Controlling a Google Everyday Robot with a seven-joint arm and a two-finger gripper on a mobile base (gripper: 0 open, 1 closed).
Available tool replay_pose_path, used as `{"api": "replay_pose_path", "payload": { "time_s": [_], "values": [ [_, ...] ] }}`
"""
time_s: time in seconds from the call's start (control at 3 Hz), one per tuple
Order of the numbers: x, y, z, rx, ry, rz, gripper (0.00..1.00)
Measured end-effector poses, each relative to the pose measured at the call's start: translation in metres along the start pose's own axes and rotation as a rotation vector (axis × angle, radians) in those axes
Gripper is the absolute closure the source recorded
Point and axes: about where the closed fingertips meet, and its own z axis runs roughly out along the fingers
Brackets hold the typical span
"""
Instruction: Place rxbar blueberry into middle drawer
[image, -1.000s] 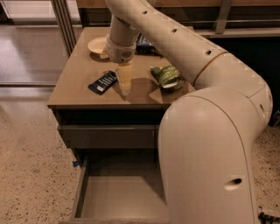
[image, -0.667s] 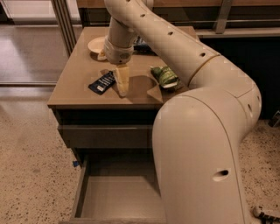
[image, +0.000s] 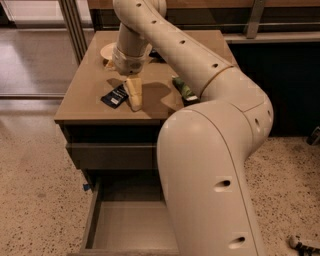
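Note:
The rxbar blueberry (image: 115, 96), a small flat dark navy wrapper with white lettering, lies on the cabinet top near its front left. My gripper (image: 134, 99) points down over the bar's far end, its open fingers on either side of it. The middle drawer (image: 131, 227) is pulled out below, with a plain bare floor. My arm's big cream elbow covers its right part.
A green snack bag (image: 182, 90) lies on the top to the right of the gripper, partly behind my arm. A white plate (image: 108, 50) sits at the back left. A shut grey drawer front (image: 111, 155) is above the open drawer. Speckled floor lies to the left.
My gripper has shifted a little left, closer to the bar. The arm's elbow has swung left and now covers more of the open drawer. The bar has not moved.

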Motion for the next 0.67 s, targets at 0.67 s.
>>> {"api": "replay_pose_path", "payload": {
  "time_s": [0.67],
  "values": [
    [0.0000, 0.0000, 0.0000, 0.000, 0.000, 0.000, 0.42]
  ]
}}
